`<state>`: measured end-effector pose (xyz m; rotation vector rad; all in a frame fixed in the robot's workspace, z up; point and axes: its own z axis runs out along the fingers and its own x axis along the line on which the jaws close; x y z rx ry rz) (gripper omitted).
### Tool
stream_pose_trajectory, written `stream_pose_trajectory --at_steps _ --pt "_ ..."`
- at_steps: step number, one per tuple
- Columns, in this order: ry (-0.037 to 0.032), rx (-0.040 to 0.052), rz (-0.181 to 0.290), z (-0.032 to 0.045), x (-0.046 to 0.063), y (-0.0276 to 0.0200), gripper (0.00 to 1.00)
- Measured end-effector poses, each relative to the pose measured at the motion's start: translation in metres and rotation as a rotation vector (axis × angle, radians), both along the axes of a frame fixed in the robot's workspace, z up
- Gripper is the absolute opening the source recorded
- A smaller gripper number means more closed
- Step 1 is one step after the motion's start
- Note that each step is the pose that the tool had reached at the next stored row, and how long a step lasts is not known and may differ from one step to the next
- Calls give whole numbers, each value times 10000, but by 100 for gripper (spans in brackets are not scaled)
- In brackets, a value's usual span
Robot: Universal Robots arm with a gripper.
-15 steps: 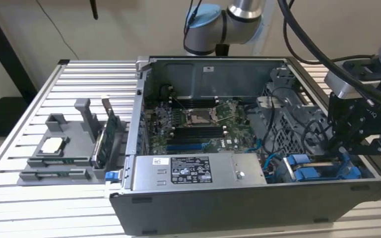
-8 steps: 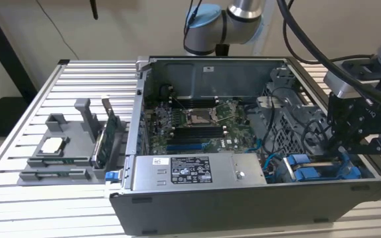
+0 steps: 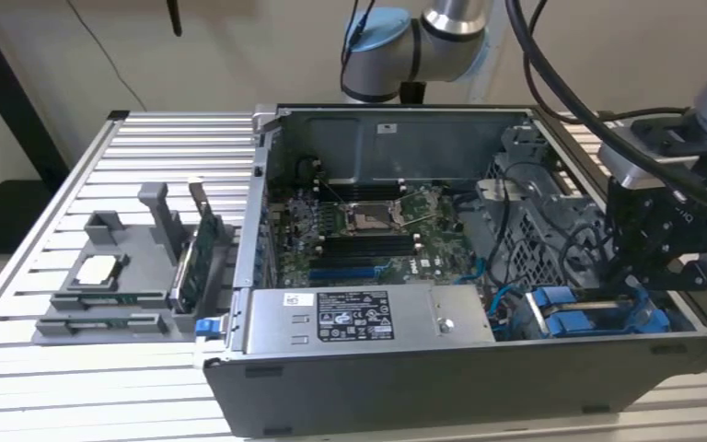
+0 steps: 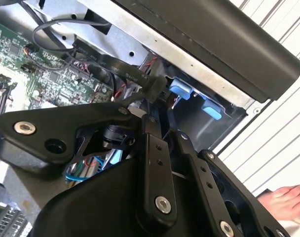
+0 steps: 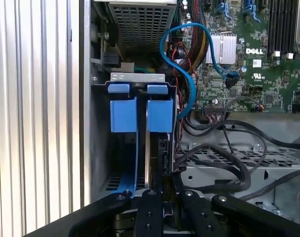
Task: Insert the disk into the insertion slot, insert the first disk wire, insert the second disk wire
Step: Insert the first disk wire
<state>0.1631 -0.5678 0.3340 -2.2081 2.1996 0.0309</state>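
Fig.: gripper [image 5: 165, 195] low over drive bay [image 5: 137, 76], corner of PC case [image 3: 452, 391]; grip shut. Disk [image 5: 159, 117] edge-on in bay, straight ahead of gripper, long axis approx. in line w/ its reach.

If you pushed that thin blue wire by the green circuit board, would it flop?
Probably: the thin blue wire hangs in a loose loop, so it should bend. It looks slim, so likely light. One end seems plugged into the green circuit board, so it may tug back.
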Motion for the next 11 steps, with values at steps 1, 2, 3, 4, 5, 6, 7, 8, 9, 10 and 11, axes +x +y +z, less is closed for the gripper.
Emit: stream_pose_trajectory --at_steps 1,2,3,4,5,6,7,8,9,10,11 --pt "-2 -3 0 -11 0 0 19" --pt "-2 25 0 -23 0 1 19" --pt "-3 23 0 -20 0 0 20" --pt "-2 34 -1 -1 0 0 20" --pt "-1 30 -1 38 0 0 26" --pt "-1 18 -1 85 0 0 26" --pt "-2 12 -1 122 0 1 26" --pt "-1 19 -1 146 0 0 26" --pt "-1 14 -1 169 0 1 26" --pt "-1 14 -1 188 0 0 26" --pt "-2 13 -1 208 0 0 26"
